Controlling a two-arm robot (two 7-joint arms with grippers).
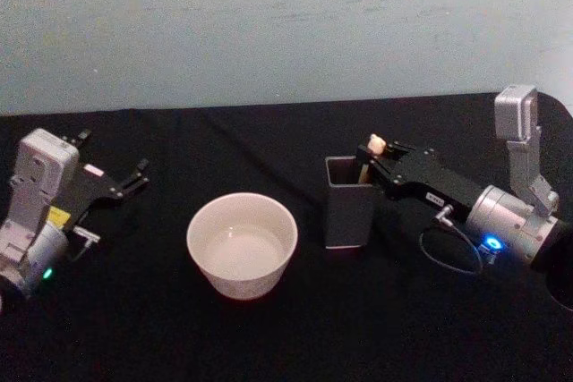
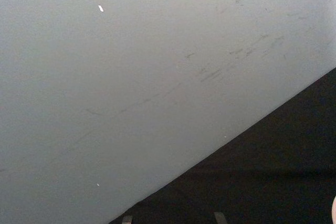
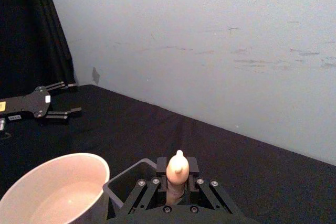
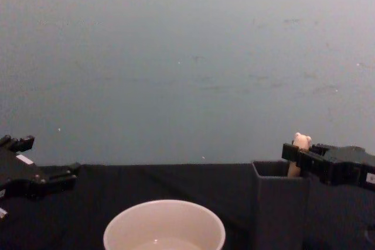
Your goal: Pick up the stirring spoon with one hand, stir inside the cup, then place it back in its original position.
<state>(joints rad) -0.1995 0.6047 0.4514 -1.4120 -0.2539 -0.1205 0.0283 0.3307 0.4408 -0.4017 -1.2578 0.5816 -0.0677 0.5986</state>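
Head view: black angular right gripper [image 1: 372, 157] reaches leftward, jaws pinched on the slim peach bear-topped stirring spoon [image 1: 375, 143], which stands upright in the dark grey square holder [image 1: 349, 216]; the wide cream cup [image 1: 242, 243] sits just left of it
Right wrist view: the handle stands vertical in the grip
Chest view: black left gripper [image 4: 50, 156] parked far left, jaws apart

The stem and bowl of the stirring spoon [image 1: 376, 143] are hidden inside the grey holder [image 1: 349, 221], at 3 o'clock from the cup [image 1: 242, 282]. The cup's base is cut off by the chest view's lower edge.
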